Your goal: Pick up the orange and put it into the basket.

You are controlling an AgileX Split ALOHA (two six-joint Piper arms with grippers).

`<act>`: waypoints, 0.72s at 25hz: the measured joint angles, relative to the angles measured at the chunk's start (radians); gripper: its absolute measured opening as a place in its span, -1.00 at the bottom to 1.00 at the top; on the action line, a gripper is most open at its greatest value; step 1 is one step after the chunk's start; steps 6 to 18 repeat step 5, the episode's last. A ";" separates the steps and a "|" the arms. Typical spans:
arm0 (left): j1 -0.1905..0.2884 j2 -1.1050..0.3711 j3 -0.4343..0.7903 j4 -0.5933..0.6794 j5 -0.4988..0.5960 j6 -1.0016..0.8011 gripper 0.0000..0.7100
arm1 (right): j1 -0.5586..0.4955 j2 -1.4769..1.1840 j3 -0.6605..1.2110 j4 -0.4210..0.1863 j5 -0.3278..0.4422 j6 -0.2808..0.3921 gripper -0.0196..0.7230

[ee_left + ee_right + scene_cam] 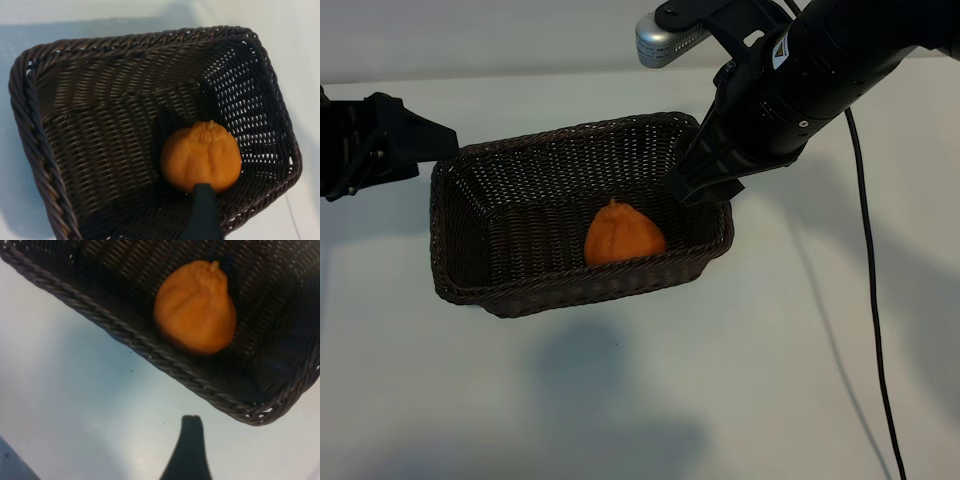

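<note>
The orange [623,235] lies on the floor of the dark-brown wicker basket [580,290], towards its right end and free of both grippers. My right gripper [705,180] hangs open and empty over the basket's right rim. In the right wrist view one dark finger [190,450] stands over bare table outside the basket's rim [150,350], apart from the orange [196,307]. My left gripper [420,140] sits open at the basket's left end. In the left wrist view one finger [204,210] overlaps the orange [201,156] inside the basket [30,125].
The basket stands on a white table [740,380] with open surface in front and to the right. A black cable [868,250] hangs down from the right arm. A silver cylindrical part [665,40] juts out above that arm.
</note>
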 joint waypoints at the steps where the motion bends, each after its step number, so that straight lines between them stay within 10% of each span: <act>1: 0.000 0.000 0.000 0.000 0.000 0.000 0.66 | 0.000 0.000 0.000 0.000 0.000 -0.002 0.65; 18: 0.000 0.000 0.000 0.000 0.000 0.000 0.66 | 0.000 0.000 0.000 0.001 0.000 -0.002 0.65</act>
